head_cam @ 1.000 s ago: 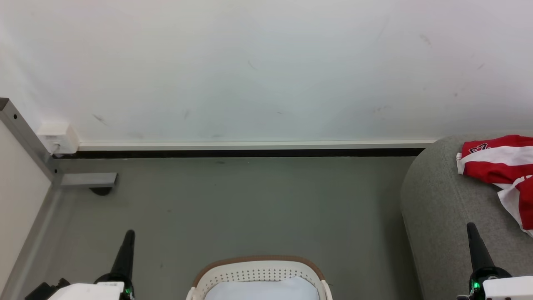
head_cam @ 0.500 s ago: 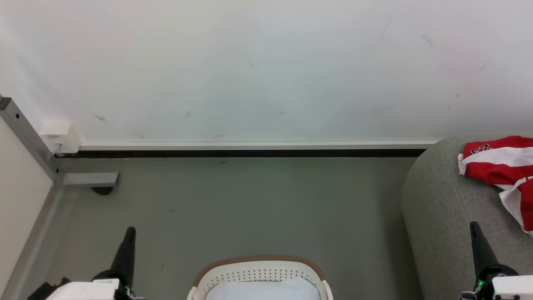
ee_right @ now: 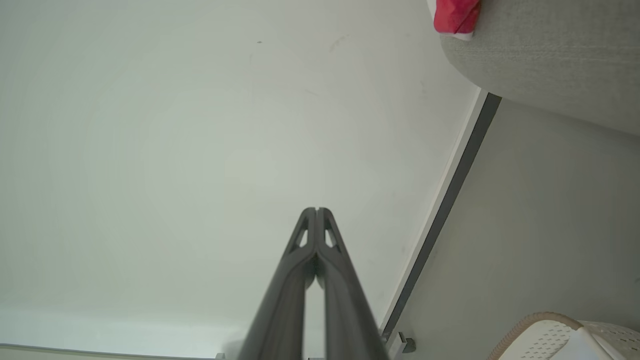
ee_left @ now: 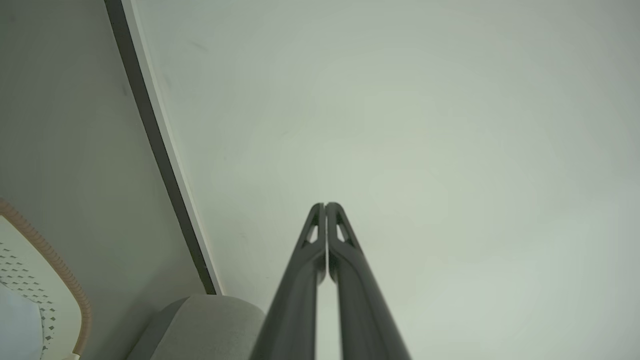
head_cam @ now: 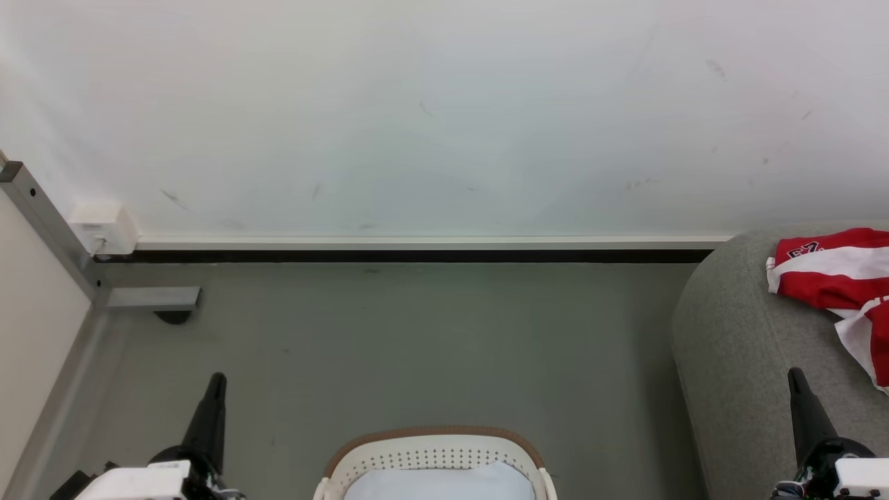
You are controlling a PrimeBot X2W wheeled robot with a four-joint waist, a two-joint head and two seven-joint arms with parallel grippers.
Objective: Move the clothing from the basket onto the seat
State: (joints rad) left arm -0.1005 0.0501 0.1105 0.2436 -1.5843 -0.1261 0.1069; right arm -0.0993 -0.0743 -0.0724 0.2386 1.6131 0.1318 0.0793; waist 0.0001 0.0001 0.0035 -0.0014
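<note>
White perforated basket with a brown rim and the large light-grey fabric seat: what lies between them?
Only bare grey floor lies between the white perforated basket and the light-grey fabric seat, as the head view shows.

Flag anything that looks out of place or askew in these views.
The clothing lies crumpled, not flat, on the seat, one red corner reaching the seat's edge in the right wrist view. The wall carries faint scuffs. Nothing looks spilled or broken.

Left claw [head_cam: 217, 380] closed, empty, right claw [head_cam: 795, 375] likewise, fingers pointing forward
</note>
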